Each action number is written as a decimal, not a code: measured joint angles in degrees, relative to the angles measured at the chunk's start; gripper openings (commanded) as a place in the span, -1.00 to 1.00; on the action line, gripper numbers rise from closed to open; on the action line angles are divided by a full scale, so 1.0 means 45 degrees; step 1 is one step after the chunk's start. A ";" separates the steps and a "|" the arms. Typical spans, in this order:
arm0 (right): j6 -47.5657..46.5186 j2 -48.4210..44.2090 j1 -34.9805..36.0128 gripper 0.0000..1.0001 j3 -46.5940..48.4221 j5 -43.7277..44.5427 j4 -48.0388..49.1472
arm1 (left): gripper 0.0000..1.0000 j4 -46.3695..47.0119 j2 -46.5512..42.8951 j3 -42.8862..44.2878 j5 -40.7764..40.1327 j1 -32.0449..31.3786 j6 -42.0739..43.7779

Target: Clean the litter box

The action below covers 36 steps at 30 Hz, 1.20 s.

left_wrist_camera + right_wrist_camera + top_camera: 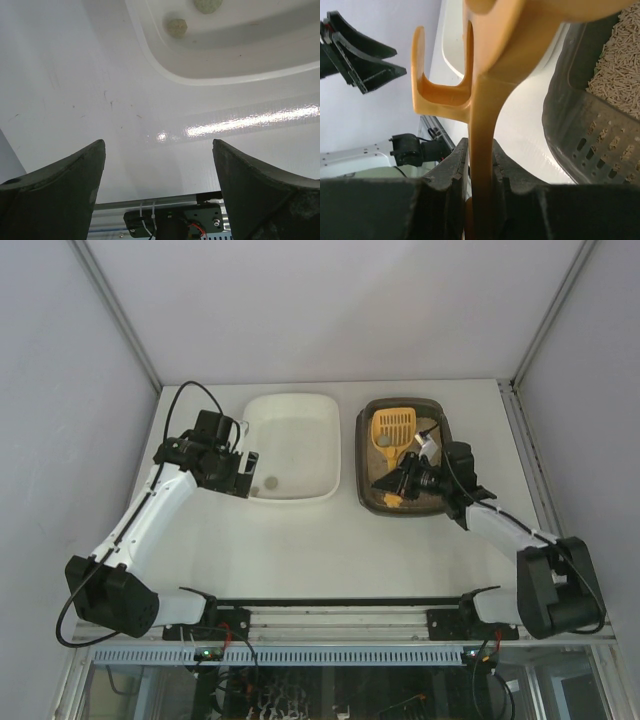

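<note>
Pinching the yellow scoop (482,100) by its handle, right gripper (481,170) over the litter box (400,402), overhead and right wrist views showing box right of white tub (335,450), left gripper (159,160) gaping, its wrist view catching two clumps (176,27) in the tub.

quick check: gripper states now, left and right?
Left gripper: open, holding nothing.
Right gripper: closed on the handle of the yellow scoop.
</note>
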 measured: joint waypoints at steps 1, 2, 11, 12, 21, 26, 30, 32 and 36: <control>-0.0427 -0.0306 0.0019 -1.00 0.0019 0.0160 -0.0461 | 0.83 0.0000 0.0000 0.0000 -0.0005 0.0000 0.0000; -0.0719 -0.0641 -0.0019 -1.00 -0.0015 0.0189 -0.0801 | 0.83 0.0000 0.0000 0.0000 0.0000 0.0000 0.0000; -0.0418 -0.1292 -0.1860 -1.00 -0.0685 0.0389 -0.1715 | 0.83 0.0005 -0.0058 0.0000 0.0010 0.0000 0.0000; -0.0583 -0.1302 -0.1651 -1.00 -0.0466 0.0418 -0.2137 | 0.83 0.0005 -0.0092 0.0000 0.0010 0.0000 0.0000; -0.1069 -0.2069 -0.1841 -1.00 -0.0097 0.0340 -0.3347 | 0.83 0.0005 -0.0097 0.0000 0.0039 0.0000 0.0000; -0.0471 -0.2176 -0.2424 -1.00 -0.0748 -0.0500 -0.2628 | 0.83 0.0005 -0.0097 0.0000 0.0063 0.0000 0.0005; 0.0034 -0.2166 -0.2769 -1.00 -0.0962 -0.0680 -0.2239 | 0.83 0.0005 -0.0097 0.0000 0.0073 0.0000 0.0000; 0.0219 -0.2166 -0.2730 -1.00 -0.0986 -0.0792 -0.1943 | 0.83 0.0005 -0.0097 0.0000 0.0107 0.0000 0.0005; -0.0194 -0.2103 -0.1889 -1.00 -0.0661 -0.0573 -0.2351 | 0.83 0.0005 -0.0097 0.0000 0.0107 0.0000 0.0005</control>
